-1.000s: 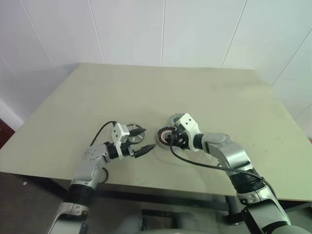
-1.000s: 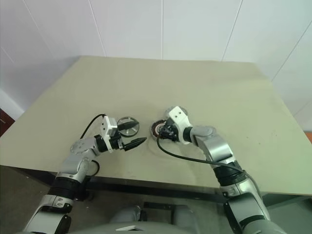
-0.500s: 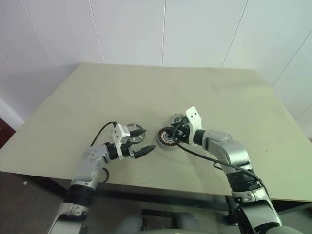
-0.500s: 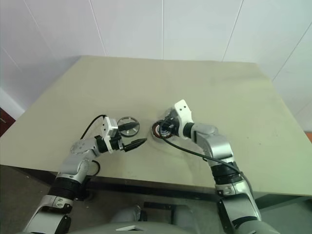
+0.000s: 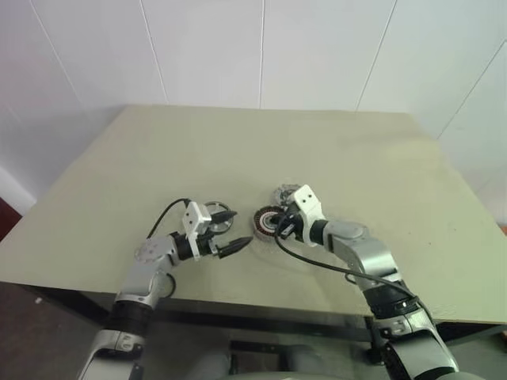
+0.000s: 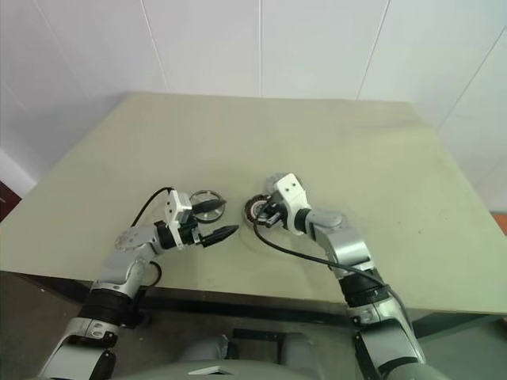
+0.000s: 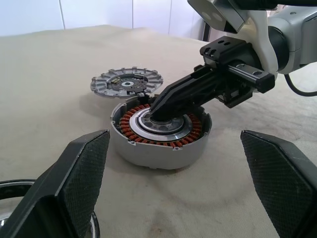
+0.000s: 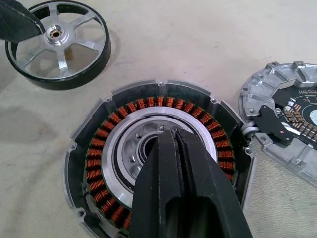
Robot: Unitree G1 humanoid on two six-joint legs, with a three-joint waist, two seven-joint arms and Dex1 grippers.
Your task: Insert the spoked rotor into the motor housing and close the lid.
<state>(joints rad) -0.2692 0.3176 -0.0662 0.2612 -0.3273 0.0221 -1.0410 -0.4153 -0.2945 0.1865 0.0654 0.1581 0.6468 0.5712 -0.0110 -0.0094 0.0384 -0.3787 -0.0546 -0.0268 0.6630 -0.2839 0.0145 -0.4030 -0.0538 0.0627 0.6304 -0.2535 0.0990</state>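
The motor housing [image 8: 98, 163], a black ring with copper windings around a pale centre, lies on the table near its front. My right gripper [image 8: 173, 133] is shut, its black fingertips pressed together over the housing's centre hole, holding nothing. Just past the housing lies the lid [image 8: 297, 124], a grey ribbed disc, flat on the table. The spoked rotor [image 8: 57, 44], a dark-rimmed ring with silver spokes, lies to the left of the housing. My left gripper [image 5: 231, 230] stands open beside the rotor, pointing level at the housing, one finger [image 5: 224, 214] above the rotor's edge.
The beige table [image 5: 356, 150] stretches away behind the parts. Its front edge [image 5: 261, 305] runs close under both forearms. A black cable [image 5: 317, 261] loops from the right wrist across the table.
My right gripper's fingers have closed. That hand has stayed low over the housing, shifting only slightly. The left arm has kept still.
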